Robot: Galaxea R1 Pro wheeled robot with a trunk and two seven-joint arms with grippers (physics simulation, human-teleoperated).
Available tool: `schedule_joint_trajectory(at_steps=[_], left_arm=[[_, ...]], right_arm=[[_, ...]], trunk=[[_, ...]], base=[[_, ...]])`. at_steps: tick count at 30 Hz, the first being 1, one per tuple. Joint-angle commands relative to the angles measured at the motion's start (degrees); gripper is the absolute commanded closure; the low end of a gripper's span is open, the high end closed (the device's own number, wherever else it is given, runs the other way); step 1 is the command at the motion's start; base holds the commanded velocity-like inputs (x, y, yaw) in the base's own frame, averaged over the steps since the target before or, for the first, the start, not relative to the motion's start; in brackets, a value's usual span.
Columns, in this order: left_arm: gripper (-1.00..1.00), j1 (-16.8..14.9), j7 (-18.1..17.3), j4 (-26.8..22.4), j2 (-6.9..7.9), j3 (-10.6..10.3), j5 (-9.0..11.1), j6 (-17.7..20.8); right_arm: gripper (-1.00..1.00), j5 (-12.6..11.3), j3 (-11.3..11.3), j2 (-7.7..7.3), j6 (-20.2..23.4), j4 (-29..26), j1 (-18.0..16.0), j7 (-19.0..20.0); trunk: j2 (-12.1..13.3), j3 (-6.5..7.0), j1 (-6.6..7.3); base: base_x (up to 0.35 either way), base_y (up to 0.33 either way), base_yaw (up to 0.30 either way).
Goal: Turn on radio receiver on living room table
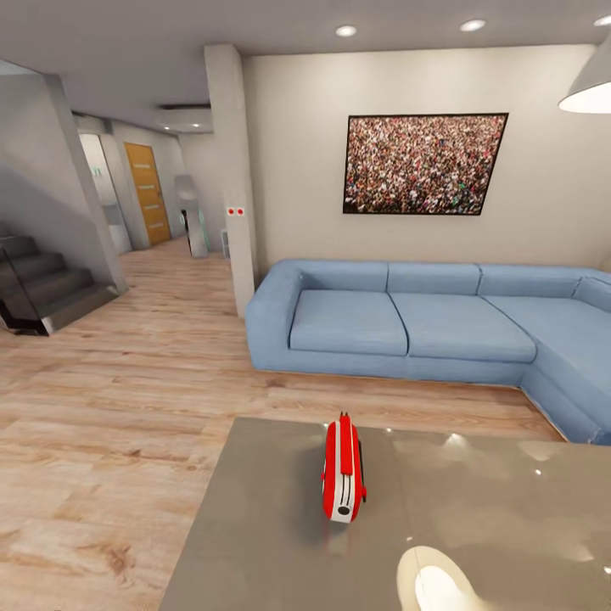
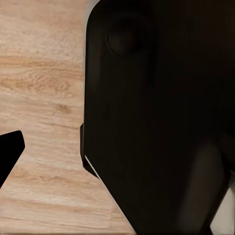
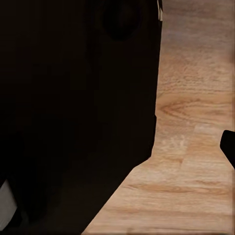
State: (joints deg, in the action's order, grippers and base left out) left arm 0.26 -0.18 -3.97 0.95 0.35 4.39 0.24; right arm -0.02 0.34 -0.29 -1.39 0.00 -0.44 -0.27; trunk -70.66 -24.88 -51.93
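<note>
The red radio receiver [image 1: 343, 469] stands narrow end toward you on the grey desk [image 1: 280, 552], in front of the blue sofa [image 1: 407, 322]; you seem parked to reach it. Wrist cameras add plank floor [image 2: 41, 88] beside dark robot body [image 2: 161, 117]. I cannot tell how either arm's jaws stand.

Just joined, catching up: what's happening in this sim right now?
Nothing is being handled yet. From the head camera, the red radio receiver stands untouched on the grey table, with the blue sofa behind it. Both wrist cameras look down at the wood floor past dark robot bodywork, so the arms seem lowered; whether the hands are open can't be told.
</note>
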Motion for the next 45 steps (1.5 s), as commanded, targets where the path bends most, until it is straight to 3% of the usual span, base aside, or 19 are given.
schedule_joint_trajectory(at_steps=[1, 45], left_arm=[[-1.00, 0.00, 0.00, -0.03, -0.03, 0.00, 0.00, 0.01], [-1.00, 0.00, -0.02, -0.11, 0.54, 0.00, 0.14, -0.07]], right_arm=[[-1.00, 0.01, 0.01, -0.02, 0.02, 0.00, 0.00, 0.00], [-1.00, 0.02, 0.02, -0.06, 0.07, 0.00, 0.00, 0.53]], trunk=[[0.41, 0.10, 0.23], [18.06, 3.95, 9.89]], base=[[0.000, 0.000, 0.000], [0.000, 0.000, 0.000]])
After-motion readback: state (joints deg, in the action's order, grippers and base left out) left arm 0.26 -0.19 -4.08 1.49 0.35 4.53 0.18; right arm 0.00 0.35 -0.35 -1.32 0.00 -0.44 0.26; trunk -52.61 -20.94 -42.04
